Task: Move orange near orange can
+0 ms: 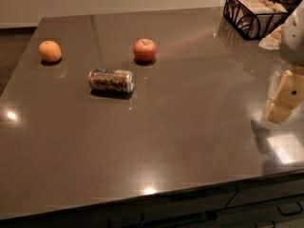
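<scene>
— Lying on its side on the dark counter (190,141) is the orange can (111,80). Where is the orange from it?
— The orange (50,51) rests on the counter well apart from the can, farther back and off to its left.
— And the red apple?
— The apple (144,50) stands near the can, just behind it and a little to its right.
— The gripper?
— The gripper (285,99) hangs far to the can's right, over the counter. Whether it is parted or closed, I cannot tell. A black wire basket (231,14) sits farther back on that side.
</scene>
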Controlling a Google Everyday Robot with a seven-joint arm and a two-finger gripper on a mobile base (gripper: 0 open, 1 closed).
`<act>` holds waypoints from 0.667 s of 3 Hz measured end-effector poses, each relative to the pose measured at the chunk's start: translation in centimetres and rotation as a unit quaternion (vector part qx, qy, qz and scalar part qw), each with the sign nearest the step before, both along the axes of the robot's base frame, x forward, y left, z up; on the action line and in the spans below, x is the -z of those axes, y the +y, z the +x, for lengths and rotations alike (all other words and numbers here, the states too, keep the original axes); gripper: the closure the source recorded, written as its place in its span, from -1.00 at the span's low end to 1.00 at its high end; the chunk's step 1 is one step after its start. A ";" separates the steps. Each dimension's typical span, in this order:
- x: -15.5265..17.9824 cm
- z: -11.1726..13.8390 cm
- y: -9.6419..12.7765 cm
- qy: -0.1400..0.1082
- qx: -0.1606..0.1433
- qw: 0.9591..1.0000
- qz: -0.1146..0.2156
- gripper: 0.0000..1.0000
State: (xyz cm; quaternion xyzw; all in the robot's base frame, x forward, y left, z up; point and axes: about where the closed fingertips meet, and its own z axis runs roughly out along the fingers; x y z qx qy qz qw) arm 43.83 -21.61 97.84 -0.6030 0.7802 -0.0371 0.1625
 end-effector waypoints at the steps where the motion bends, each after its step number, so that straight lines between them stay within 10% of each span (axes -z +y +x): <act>1: 0.0 0.4 0.4 -0.001 -0.001 1.000 0.005 -1.00; 2: -0.1 2.8 2.4 -0.003 -0.005 0.999 0.033 -1.00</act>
